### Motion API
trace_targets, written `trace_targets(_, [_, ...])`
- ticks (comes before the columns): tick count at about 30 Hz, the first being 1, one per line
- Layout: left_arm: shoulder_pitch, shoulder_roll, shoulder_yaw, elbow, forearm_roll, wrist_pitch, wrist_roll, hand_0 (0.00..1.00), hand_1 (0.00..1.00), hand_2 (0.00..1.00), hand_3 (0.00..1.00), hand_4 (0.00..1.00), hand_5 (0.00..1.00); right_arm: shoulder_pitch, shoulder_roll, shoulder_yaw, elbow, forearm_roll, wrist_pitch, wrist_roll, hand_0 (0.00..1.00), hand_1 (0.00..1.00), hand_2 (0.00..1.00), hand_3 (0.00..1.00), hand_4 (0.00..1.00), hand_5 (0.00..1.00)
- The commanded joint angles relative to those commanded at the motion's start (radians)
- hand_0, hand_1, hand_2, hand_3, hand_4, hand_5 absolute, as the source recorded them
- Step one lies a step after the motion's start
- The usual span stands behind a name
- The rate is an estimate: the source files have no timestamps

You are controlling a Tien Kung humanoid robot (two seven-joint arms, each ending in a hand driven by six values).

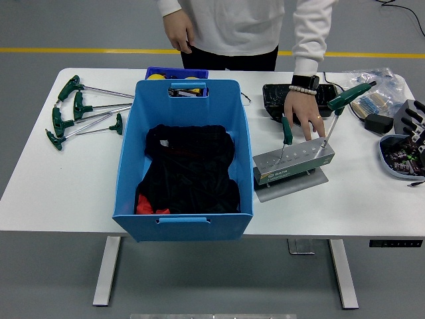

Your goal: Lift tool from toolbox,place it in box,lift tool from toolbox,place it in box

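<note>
Right robot hand (413,123) at counter (40,193) edge, grasping nothing; fingers' state unclear. Two T-wrenches (286,135) stand in rack (293,163), left of it, a person's hand (304,114) touching. Likely stiff steel, light; grip the rubbery green handle. Bin (183,156) farther left.

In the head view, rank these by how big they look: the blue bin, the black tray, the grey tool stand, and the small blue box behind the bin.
1. Blue bin
2. Grey tool stand
3. Black tray: partly covered
4. Small blue box: mostly hidden
</note>
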State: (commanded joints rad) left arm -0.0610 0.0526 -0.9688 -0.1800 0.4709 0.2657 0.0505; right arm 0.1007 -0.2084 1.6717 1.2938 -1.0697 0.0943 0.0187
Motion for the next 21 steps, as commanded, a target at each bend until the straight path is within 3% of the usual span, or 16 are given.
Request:
trace_targets(10, [-0.003, 0.0, 0.003, 0.0, -0.004, -0.001, -0.002, 0.746, 0.741, 0.821, 0.761, 0.717, 0.638, 0.004, -0.006, 0.001, 0.004, -0.003, 0.002, 0.0, 0.966, 0.869, 0.885, 0.913, 0.998, 0.998])
trace_targets(21, [-0.002, -0.003, 0.003, 0.0, 0.001, -0.001, 0.003, 0.747, 0.74, 0.82, 0.762, 0.716, 0.637, 0.027, -0.045, -0.028, 0.015, -0.002, 0.001, 0.01, 0.964, 0.865, 0.882, 0.913, 0.998, 0.998])
